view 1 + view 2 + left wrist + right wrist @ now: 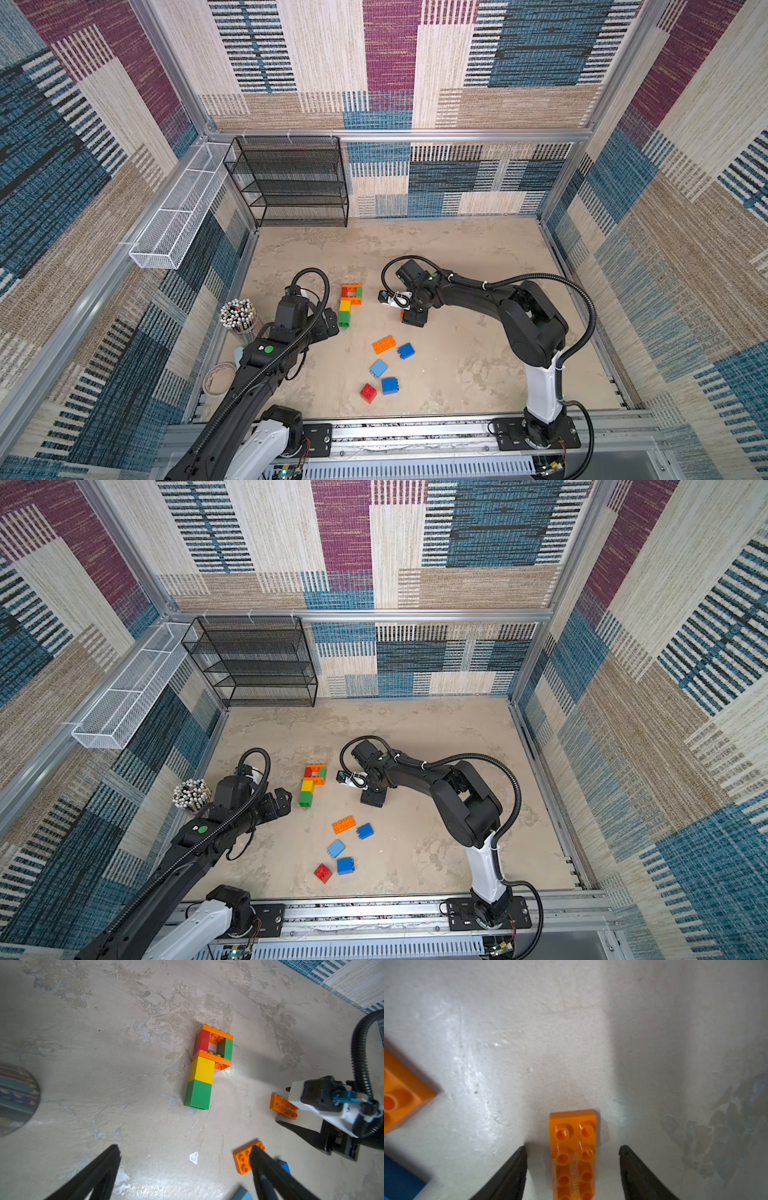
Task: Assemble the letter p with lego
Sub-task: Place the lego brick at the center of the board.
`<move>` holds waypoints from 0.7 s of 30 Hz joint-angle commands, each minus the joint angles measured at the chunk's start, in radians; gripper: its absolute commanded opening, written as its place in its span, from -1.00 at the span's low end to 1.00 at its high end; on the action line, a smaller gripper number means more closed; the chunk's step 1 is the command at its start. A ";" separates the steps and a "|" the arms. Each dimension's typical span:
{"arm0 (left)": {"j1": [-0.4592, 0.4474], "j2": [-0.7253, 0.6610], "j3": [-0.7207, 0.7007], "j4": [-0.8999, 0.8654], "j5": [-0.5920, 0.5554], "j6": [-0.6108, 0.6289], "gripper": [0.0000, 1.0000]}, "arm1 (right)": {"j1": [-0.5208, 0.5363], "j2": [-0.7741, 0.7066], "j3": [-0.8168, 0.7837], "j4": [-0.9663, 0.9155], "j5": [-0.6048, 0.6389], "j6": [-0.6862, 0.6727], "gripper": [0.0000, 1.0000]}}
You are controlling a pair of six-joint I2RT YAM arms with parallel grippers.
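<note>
Beside the lego P (pixel 349 305), right pincer (pixel 572 1148) spread astride orange brick (pixel 573 1132), seemingly apart; left pincer (pixel 185 1147) spread opposite, pencil cup (pixel 237 316) beyond.

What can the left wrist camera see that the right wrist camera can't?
Only the left wrist: the lego P, a pencil cup and the open left end effector. Only the right wrist: clear gaps on both sides between the open right end effector and the orange plate. Both: that plate, a second orange plate and the table.

Lego P-shape (pixel 202 1068) orange, red, green, yellow; floor (pixel 457 257) mottled beige; walls (pixel 324 62) striped blue/maroon/tan patchwork.
</note>
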 commanded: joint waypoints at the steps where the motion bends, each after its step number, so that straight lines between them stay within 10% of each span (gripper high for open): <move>1: 0.000 -0.006 -0.005 0.019 -0.020 -0.004 0.98 | -0.009 -0.017 -0.014 0.015 0.041 0.000 0.41; 21: 0.000 0.000 -0.016 0.025 -0.007 -0.010 0.98 | 0.052 -0.316 -0.180 -0.049 -0.091 0.178 0.31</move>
